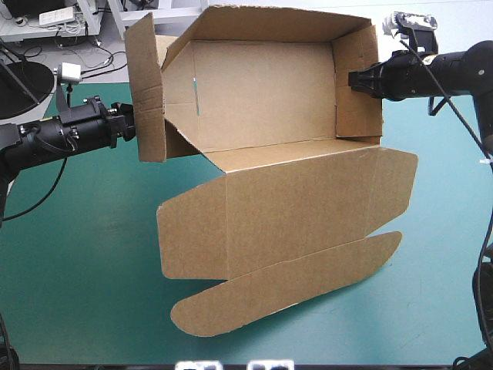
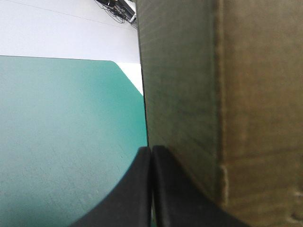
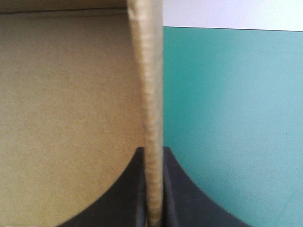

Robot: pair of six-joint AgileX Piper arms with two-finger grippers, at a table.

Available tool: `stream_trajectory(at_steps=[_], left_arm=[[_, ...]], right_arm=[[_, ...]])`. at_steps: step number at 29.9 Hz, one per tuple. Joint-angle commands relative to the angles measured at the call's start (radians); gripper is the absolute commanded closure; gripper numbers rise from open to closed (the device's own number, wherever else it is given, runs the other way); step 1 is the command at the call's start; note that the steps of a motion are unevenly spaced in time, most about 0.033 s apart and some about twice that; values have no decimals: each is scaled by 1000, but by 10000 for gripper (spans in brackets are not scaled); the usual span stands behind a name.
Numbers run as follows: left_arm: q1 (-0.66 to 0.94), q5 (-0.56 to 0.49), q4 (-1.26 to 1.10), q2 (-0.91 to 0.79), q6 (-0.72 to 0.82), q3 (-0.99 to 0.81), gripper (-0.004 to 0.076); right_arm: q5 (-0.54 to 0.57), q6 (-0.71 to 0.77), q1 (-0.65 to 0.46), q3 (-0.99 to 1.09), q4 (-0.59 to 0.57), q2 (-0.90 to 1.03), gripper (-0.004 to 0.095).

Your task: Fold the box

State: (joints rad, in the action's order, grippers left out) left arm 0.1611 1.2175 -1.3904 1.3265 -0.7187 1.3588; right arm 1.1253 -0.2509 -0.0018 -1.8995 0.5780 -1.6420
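Closest to the lens, the left gripper (image 2: 151, 152), a pair of broad black fin-shaped fingers, is pinched down to a hairline slit with nothing in it, beside the left wall (image 2: 180, 94) of the brown cardboard box (image 2: 260, 94). The teal-green table cover (image 2: 61, 142) shows on the gripper's other side. The right gripper (image 3: 152, 153), with the same curved black fingers, is clamped on the right wall (image 3: 147, 71). That wall's pale board edge stands plainly between the two fingers, with the brown inner face to one side and teal-green cover to the other. Seen from above, the box is over the far half of the table as an open tray (image 1: 262, 92), its far wall and both end walls raised, the left one leaning outward. Each gripper reaches in from its own side, but only the right one holds its end wall. The lid (image 1: 293, 204) slopes down above the cover toward the near edge, joined to the tray's front. Its long rounded tuck flap (image 1: 285, 293) reaches beyond it, nearest the table's near edge.
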Motion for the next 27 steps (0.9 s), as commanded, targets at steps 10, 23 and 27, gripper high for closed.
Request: stream_trajectory(at_steps=[10,23,27], left_arm=[[-5,74,-96,-19,32,119,733],[-57,74,4,-19,54,119,734],[-55,61,7,-19,54,121,734]], right_arm=[[-91,-2,-3,-32,15,44,921],[-108,-9,-3,-32,71,42,921],[-99,-9,-3,-32,71,42,921]])
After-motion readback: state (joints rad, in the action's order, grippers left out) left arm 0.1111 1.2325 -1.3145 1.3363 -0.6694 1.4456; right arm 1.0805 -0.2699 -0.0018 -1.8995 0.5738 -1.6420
